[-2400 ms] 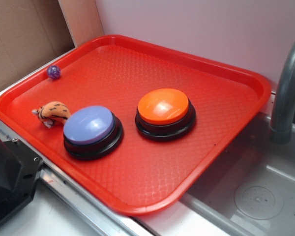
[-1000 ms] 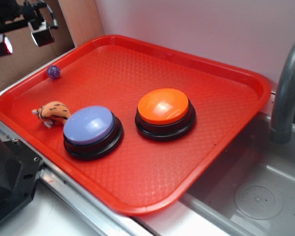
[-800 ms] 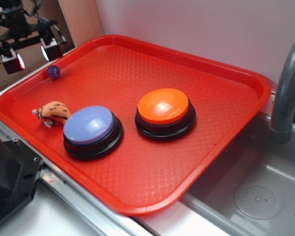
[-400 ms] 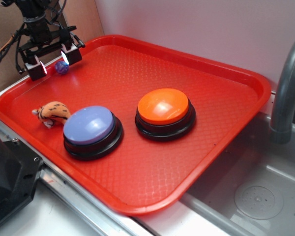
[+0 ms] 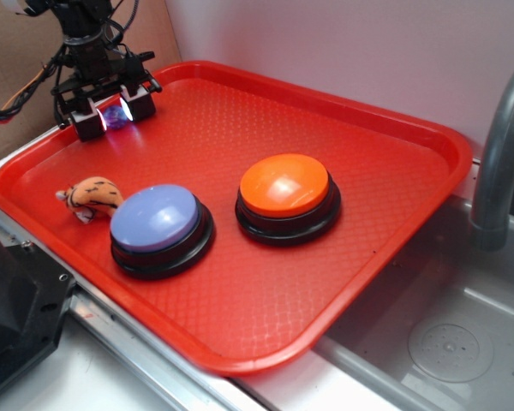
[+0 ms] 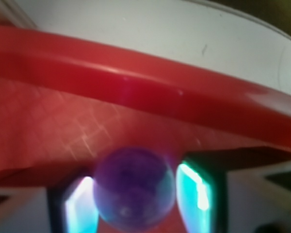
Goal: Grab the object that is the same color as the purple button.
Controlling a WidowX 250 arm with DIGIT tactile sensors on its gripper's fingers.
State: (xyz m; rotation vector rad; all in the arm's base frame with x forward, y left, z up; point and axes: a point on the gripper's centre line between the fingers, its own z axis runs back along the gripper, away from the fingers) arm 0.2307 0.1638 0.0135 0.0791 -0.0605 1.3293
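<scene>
The pincer [image 5: 113, 117] stands low over the far-left corner of the red tray [image 5: 385, 128], its two pads spread apart with the small purple ball [image 5: 113, 116] sitting between them. In the wrist view the ball [image 6: 135, 189] fills the gap between the glowing pads [image 6: 194, 191], but whether either pad touches it yet cannot be told; the pincer reads as open, not clamped.

The main risk is the ball's shape: round and probably smooth, it could squirt out forward or back if the pads meet it off-centre or above its middle. The tray's raised rim [image 6: 150, 92] lies just beyond the pincer, so a nudged ball may roll along it or bounce back. The tiger plush [image 5: 92, 198] and the purple button [image 5: 160, 224] sit nearer the camera, well apart from the pincer, and seem unlikely to interfere.
</scene>
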